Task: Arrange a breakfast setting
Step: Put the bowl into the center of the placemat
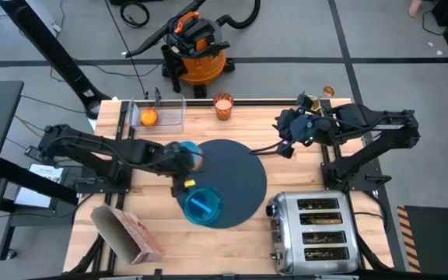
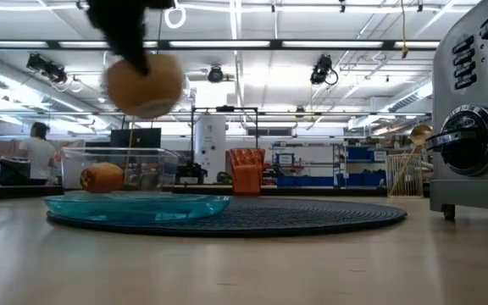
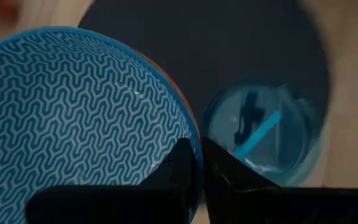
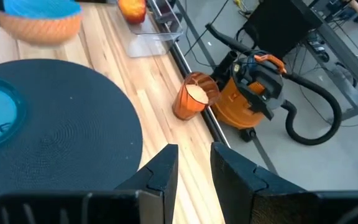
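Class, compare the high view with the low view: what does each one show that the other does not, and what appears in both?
Only the high view shows the cereal box, the shop vacuum, both arms, and the right gripper by the mat's edge. Only the low view shows the room behind, with a person far off. Both show the mat, plate, cup, fruit, toaster, and the bowl in the left gripper's jaws, above the table.

Bright overhead strip lighting, blurred bowl (image 2: pixel 142 83) in low view, soft shadows
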`<control>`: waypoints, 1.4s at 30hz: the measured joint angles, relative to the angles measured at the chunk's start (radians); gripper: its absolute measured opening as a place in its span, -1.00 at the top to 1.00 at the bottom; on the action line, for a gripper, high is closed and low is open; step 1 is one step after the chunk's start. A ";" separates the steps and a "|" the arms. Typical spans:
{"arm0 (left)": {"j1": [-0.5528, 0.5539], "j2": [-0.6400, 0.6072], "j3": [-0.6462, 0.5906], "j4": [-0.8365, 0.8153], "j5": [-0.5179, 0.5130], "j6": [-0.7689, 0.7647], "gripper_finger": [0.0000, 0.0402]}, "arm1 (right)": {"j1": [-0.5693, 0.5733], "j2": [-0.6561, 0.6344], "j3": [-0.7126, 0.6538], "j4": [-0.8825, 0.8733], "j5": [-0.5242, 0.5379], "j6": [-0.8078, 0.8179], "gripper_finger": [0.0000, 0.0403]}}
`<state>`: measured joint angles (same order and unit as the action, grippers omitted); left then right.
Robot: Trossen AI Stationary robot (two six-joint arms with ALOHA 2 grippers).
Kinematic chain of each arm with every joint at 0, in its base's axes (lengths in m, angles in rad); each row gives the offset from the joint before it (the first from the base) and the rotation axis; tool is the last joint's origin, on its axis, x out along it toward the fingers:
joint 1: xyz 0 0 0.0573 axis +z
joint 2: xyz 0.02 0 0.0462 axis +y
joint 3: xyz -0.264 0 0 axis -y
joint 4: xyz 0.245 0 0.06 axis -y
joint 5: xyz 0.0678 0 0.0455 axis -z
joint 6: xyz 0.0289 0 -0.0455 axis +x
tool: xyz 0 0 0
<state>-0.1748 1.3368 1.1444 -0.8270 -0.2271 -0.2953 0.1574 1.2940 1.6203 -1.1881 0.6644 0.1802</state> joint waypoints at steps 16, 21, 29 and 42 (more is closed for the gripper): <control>0.089 0.340 -0.005 0.356 0.239 0.629 0.88 | 0.126 0.130 0.000 -0.173 -0.098 0.040 0.49; 0.103 0.407 -0.005 0.385 0.232 0.700 0.87 | 0.131 0.144 0.001 -0.167 -0.107 0.072 0.49; 0.138 0.431 -0.005 0.393 0.227 0.778 0.86 | 0.131 0.144 0.001 -0.166 -0.108 0.090 0.49; 0.135 0.431 -0.005 0.382 0.249 0.846 0.86 | 0.130 0.144 0.001 -0.128 -0.108 0.091 0.49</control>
<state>-0.0395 1.7683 1.1389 -0.4449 0.0221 0.5507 0.2878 1.4384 1.6211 -1.3158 0.5560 0.2710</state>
